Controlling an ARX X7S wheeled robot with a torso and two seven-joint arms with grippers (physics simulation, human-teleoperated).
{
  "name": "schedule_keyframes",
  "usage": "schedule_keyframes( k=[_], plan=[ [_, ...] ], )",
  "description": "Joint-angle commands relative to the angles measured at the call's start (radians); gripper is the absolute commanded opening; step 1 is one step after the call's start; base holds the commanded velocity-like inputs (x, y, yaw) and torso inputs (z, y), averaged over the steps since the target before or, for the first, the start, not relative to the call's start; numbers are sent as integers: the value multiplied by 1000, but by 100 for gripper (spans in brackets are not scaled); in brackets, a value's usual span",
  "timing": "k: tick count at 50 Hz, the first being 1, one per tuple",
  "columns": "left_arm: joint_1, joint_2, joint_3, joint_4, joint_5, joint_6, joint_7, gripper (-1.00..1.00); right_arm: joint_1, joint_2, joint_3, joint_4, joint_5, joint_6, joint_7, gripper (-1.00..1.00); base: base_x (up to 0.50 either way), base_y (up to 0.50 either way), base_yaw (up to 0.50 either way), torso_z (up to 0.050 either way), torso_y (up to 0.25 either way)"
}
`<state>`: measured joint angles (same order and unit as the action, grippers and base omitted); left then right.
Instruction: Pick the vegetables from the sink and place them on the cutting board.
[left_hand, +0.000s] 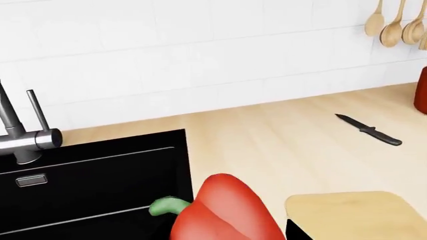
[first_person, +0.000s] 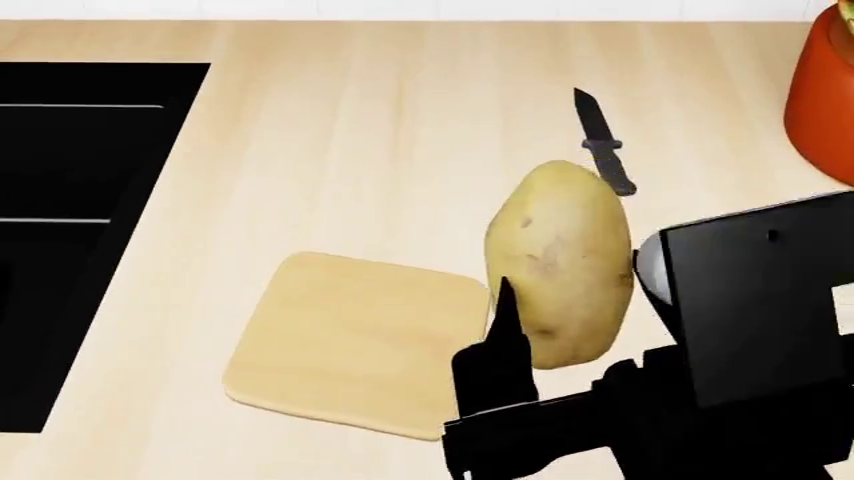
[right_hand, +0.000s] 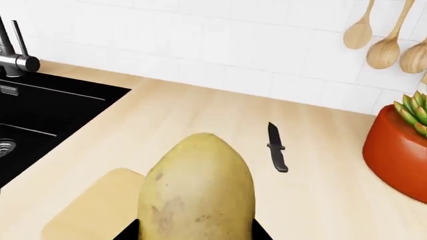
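- The right gripper (first_person: 554, 345) holds the potato (first_person: 563, 265) upright between its black fingers (first_person: 497, 350), lifted above the counter just beside the right edge of the cutting board (first_person: 354, 340).
- In the right wrist view the potato (right_hand: 197, 192) fills the foreground, clamped at its lower sides, with the board (right_hand: 87, 210) below and beside it.
- The cutting board lies bare on the pale wooden countertop (first_person: 374, 150), between the sink (first_person: 67, 200) and the potato, toward the front edge of the counter.
- The red bell pepper (left_hand: 223, 212) with its green stem (left_hand: 168, 205) sits close under the left wrist camera, over the sink's (left_hand: 93, 185) right rim; the left gripper's fingers are out of sight, so I cannot tell how it grips.
- A black knife (first_person: 603, 142) lies on the counter behind the potato, toward the back edge.
- An orange-red pot (right_hand: 393, 155) holding a green succulent (right_hand: 413, 111) stands near the counter's right end.
- The grey faucet (left_hand: 20, 135) rises at the sink's back edge; wooden spoons (left_hand: 393, 22) hang on the white tiled wall.
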<state>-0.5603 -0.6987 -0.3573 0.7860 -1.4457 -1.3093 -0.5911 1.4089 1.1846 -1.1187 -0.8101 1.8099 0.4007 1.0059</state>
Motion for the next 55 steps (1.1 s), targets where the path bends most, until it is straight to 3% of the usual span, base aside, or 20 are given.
schedule_keyframes(
  k=[1, 5, 13, 27, 33, 55],
  plan=[
    [-26, 15, -4, -4, -35, 0, -3, -100, 265, -190, -1, 287, 327, 271, -14, -100, 0, 0, 0, 0, 0],
    [-48, 21, 23, -2, -52, -2, -24, -100, 368, -299, -41, 469, 392, 385, -25, -100, 0, 0, 0, 0, 0],
    [-36, 30, 34, -6, -9, 13, 6, -100, 418, -421, -102, 728, 442, 491, -99, -100, 0, 0, 0, 0, 0],
    [-21, 29, 45, -5, 18, 32, 29, -100, 417, -677, -184, 1075, 319, 598, -336, -100, 0, 0, 0, 0, 0],
    [27, 28, 38, -9, 86, 58, 86, -100, 391, -683, -194, 1090, 307, 594, -350, -100, 0, 0, 0, 0, 2],
    [22, 8, 39, -9, 58, 68, 71, -100, 360, -677, -211, 1077, 336, 600, -323, -100, 0, 0, 0, 0, 0]
  ],
)
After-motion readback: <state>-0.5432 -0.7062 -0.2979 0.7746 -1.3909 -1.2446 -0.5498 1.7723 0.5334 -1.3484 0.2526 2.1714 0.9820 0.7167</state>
